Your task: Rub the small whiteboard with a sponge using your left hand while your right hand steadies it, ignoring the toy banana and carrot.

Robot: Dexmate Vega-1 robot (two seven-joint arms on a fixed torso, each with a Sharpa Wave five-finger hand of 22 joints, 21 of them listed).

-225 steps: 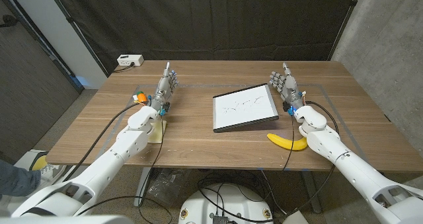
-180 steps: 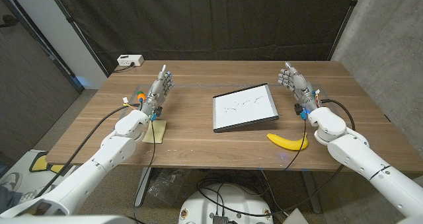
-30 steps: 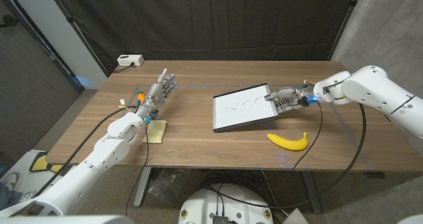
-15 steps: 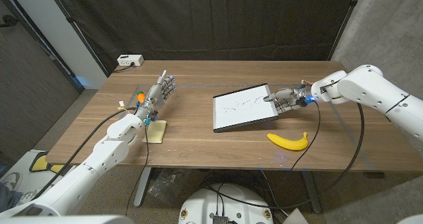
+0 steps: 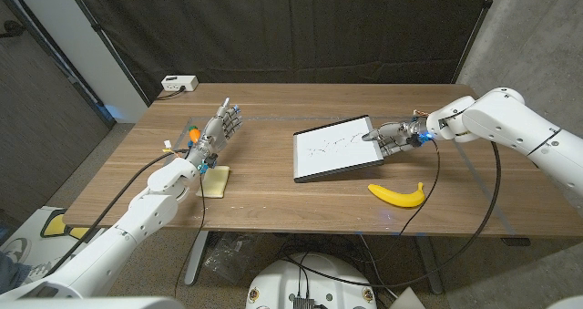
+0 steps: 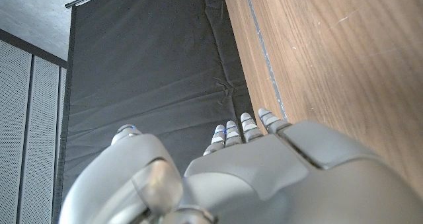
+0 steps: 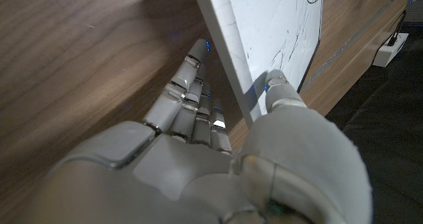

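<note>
Risk lies at the whiteboard [image 5: 336, 149] mid-desk: the right hand [image 5: 392, 136] has yet to pinch its right edge (thumb on top, fingers beneath), so rubbing might pivot it. Left hand [image 5: 217, 130], fingers spread and empty, hovers above the sponge [image 5: 215, 182] near the desk's left front.

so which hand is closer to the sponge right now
Left. The left hand hovers just behind the sponge, fingers spread, holding nothing. The right hand is across the table, reaching around the whiteboard edge.
</note>
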